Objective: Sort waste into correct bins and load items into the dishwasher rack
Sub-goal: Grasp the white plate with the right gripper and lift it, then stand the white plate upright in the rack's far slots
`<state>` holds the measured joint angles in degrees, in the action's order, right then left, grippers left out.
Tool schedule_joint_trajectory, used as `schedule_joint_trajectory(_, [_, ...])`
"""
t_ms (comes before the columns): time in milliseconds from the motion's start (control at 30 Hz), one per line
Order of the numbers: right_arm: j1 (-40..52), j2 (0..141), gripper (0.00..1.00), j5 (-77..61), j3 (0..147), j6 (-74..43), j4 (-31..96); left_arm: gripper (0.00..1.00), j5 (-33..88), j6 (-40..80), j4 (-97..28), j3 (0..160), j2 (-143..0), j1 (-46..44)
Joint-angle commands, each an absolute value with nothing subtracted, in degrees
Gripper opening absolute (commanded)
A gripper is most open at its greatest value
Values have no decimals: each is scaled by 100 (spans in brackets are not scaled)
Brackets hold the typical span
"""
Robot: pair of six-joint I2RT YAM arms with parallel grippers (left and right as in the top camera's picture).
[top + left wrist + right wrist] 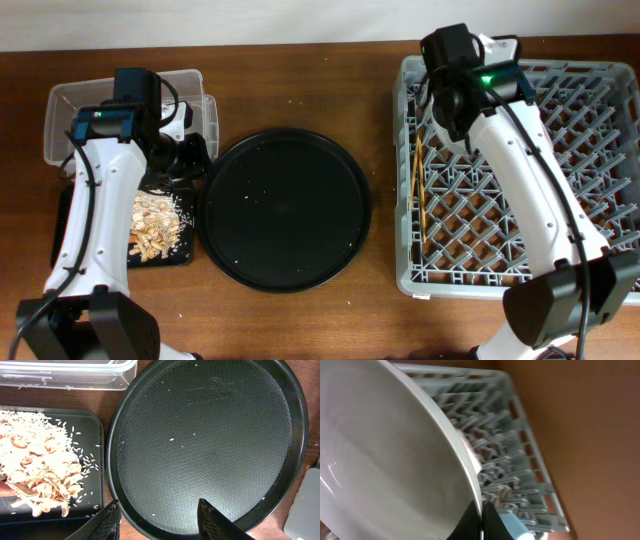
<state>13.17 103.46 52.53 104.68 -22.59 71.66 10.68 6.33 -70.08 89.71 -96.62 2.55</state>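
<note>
Right end effector [481, 521] hovers over the dishwasher rack [520, 460], clamped on the rim of a white dish [385, 460] (plate or bowl, I cannot tell). It holds the dish on edge, presumably to slot it between pegs, and the chopsticks [421, 190] lie in the rack beside it. Left end effector [160, 522] hangs spread and empty above the round black tray [210, 445], with the flat black tray [92, 495] holding the food scraps [35, 465] just alongside.
</note>
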Motion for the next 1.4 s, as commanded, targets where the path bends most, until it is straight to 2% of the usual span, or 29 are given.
schedule_joint_trajectory(0, [1024, 10481, 4, 6257, 10210, -2950, 7059, 49, 1111, 685, -7006, 9015, -9577, 252])
schedule_joint_trajectory(133, [801, 10571, 4, 6031, 9699, -2947, 6687, 49, 1111, 685, -6991, 9015, -9577, 252])
schedule_joint_trajectory(300, [1041, 10571, 4, 4104, 9365, -2893, 6449, 49, 1114, 685, -6969, 9015, -9577, 252])
schedule_joint_trajectory(400, [1393, 10536, 6, 3791, 9367, -2882, 6473, 49, 1114, 685, -6971, 9015, -9577, 252])
schedule_joint_trajectory(433, [1496, 10503, 9, 3793, 9367, -2882, 6506, 49, 1111, 685, -6971, 9015, -9577, 252])
schedule_joint_trajectory(467, [1553, 10429, 23, 3791, 9369, -2884, 6571, 52, 1114, 685, -6973, 9015, -9577, 252])
schedule_joint_trajectory(567, [1459, 10079, 42, 3704, 9371, -2902, 6709, 58, 1114, 685, -6978, 9015, -9577, 252])
schedule_joint_trajectory(633, [1181, 9633, 54, 3170, 9371, -2895, 6718, 61, 1111, 685, -6978, 9015, -9577, 250])
schedule_joint_trajectory(667, [1009, 9445, 64, 2858, 9371, -2877, 6702, 63, 1111, 683, -6973, 9015, -9577, 250])
schedule_joint_trajectory(700, [698, 9212, 78, 2311, 9371, -2773, 6665, 64, 1109, 683, -6952, 9015, -9577, 235])
schedule_joint_trajectory(800, [-274, 9004, 87, 123, 9371, -1645, 6534, 73, 961, 659, -6617, 9015, -9577, 84])
schedule_joint_trajectory(900, [-952, 9142, 90, -1146, 9367, -869, 6919, 87, 631, 659, -6477, 9015, -9577, -80])
schedule_joint_trajectory(933, [-1127, 9190, 90, -1162, 9362, -727, 7199, 99, 480, 661, -6624, 9015, -9577, -110])
schedule_joint_trajectory(1167, [-1284, 9137, 90, -814, 9094, -600, 8182, 99, 314, 663, -7891, 9015, -9577, -97])
schedule_joint_trajectory(1300, [-1284, 8357, 90, -816, 7929, -615, 7417, 99, 209, 666, -8031, 8796, -9397, -97])
schedule_joint_trajectory(1367, [-1284, 7338, 97, -819, 6917, -644, 6672, 99, 211, 668, -7371, 8149, -8746, -104])
